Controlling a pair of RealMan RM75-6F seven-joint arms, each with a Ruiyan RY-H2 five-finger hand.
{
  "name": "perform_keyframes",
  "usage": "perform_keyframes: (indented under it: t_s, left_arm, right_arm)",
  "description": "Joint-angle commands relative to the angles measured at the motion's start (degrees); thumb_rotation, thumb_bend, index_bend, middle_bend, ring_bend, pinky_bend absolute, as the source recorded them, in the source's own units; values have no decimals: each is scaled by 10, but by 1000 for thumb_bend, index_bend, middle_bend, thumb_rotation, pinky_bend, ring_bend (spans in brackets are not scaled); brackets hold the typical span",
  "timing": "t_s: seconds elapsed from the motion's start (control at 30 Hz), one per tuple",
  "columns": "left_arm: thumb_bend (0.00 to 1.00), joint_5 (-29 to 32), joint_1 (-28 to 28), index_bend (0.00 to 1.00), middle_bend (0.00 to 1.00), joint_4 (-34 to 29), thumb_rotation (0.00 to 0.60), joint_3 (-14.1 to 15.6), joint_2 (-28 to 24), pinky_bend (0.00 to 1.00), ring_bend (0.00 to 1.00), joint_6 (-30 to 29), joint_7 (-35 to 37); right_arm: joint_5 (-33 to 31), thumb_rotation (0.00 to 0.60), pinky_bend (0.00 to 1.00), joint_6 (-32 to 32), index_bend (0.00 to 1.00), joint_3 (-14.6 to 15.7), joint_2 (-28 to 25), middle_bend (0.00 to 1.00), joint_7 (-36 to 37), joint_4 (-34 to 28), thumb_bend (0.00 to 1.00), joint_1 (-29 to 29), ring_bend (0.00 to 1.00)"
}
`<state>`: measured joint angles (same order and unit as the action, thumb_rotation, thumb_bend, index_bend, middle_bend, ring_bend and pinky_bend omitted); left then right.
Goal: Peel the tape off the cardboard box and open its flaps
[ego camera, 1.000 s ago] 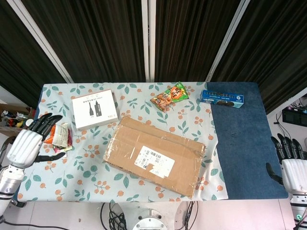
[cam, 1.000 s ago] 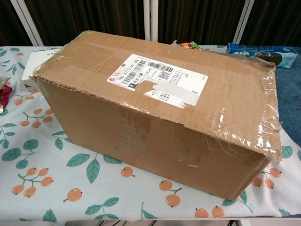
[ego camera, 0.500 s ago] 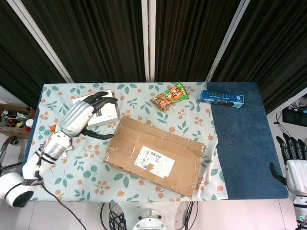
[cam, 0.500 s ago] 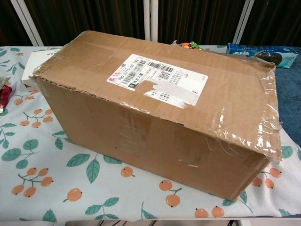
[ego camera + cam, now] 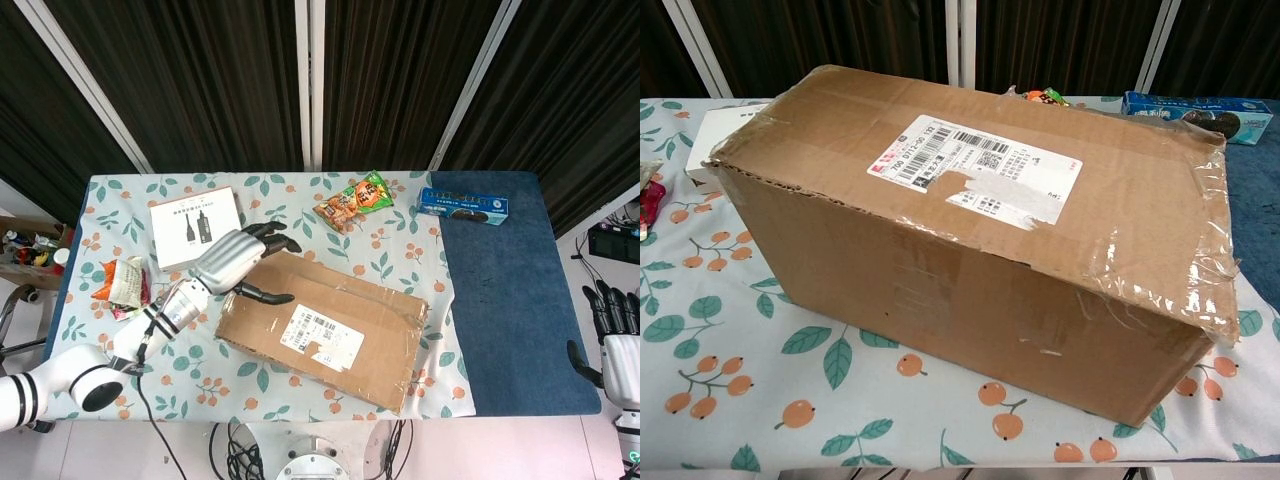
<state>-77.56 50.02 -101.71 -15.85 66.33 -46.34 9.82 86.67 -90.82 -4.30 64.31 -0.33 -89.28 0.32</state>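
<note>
Left hand: fingers spread and lightly curled, holding nothing; poised at the upper-left corner of the cardboard box, thumb reaching across its top towards the label. Contact with the cardboard cannot be told from the head view; the chest view does not show the hand. Judged position: set to find a loose tape end at that corner.

Right hand: at the far right frame edge, off the table, fingers upright and apart, nothing held. Judged: waiting in reserve.

Cardboard box: centre-front of the table, lying askew, flaps closed. Clear tape wraps its edges, wrinkled and partly lifted at the right end. White shipping label on top, partly torn.

Table covering: leaf-and-fruit print cloth at left and centre; dark blue mat at right.

Other items, well apart from the box's front: white flat carton beside the left hand; snack wrapper near the left edge; orange snack bag behind the box; blue biscuit pack on the mat.
</note>
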Motion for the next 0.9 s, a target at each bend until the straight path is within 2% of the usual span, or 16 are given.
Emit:
perform_keyframes:
  t_s: [0.03, 0.37, 0.53, 0.9]
  left_arm:
    - [0, 9, 9, 266, 289, 11, 122, 5, 8, 190, 118, 13, -4]
    - [0, 25, 28, 279, 313, 25, 98, 18, 14, 189, 110, 47, 2]
    - [0, 26, 32, 277, 389, 24, 91, 22, 12, 189, 110, 51, 2]
    - [0, 22, 36, 236, 463, 14, 91, 26, -1, 186, 111, 51, -1]
  right_arm:
    - [0, 600, 0, -2, 0, 0, 0, 0, 2, 0, 300, -1, 0]
    - [-4, 600, 0, 0, 0, -4, 6, 0, 10, 10, 301, 0, 0]
    - [-6, 600, 0, 1, 0, -6, 8, 0, 12, 14, 301, 1, 0]
    - [-9, 600, 0, 3, 0, -7, 11, 0, 14, 17, 303, 1, 0]
